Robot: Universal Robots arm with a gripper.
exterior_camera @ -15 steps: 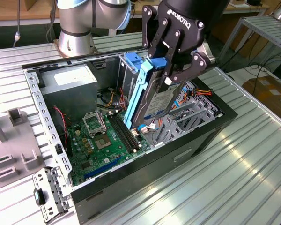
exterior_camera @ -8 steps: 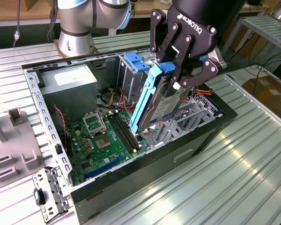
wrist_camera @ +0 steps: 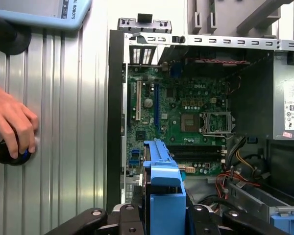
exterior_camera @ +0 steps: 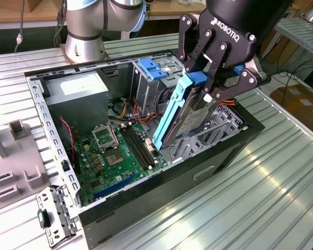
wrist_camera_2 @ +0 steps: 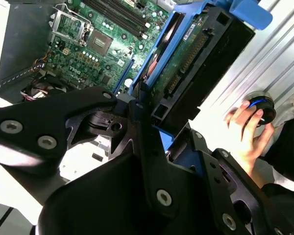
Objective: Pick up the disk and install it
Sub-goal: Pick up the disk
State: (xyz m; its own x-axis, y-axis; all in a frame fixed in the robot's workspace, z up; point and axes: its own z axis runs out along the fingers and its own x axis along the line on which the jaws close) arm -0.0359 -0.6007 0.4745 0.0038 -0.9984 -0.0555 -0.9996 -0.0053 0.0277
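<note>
1. The gripper [exterior_camera: 206,78], upper right in the exterior view, has its fingers closed firmly on the blue top end of the disk [exterior_camera: 172,115].
2. The disk hangs tilted, its lower end dipping into the open computer case [exterior_camera: 208,166], just beside the green circuit board [exterior_camera: 115,156].
3. Judgement: the tilt serves to line the disk up with the metal bay on the exterior view's right; it is not yet seated.
4. In the first wrist view, a person's hand [wrist_camera: 12,120] rests on a round black knob [wrist_camera: 10,152] on the table [wrist_camera: 63,122] beside the case, probably a control kept within reach.
</note>
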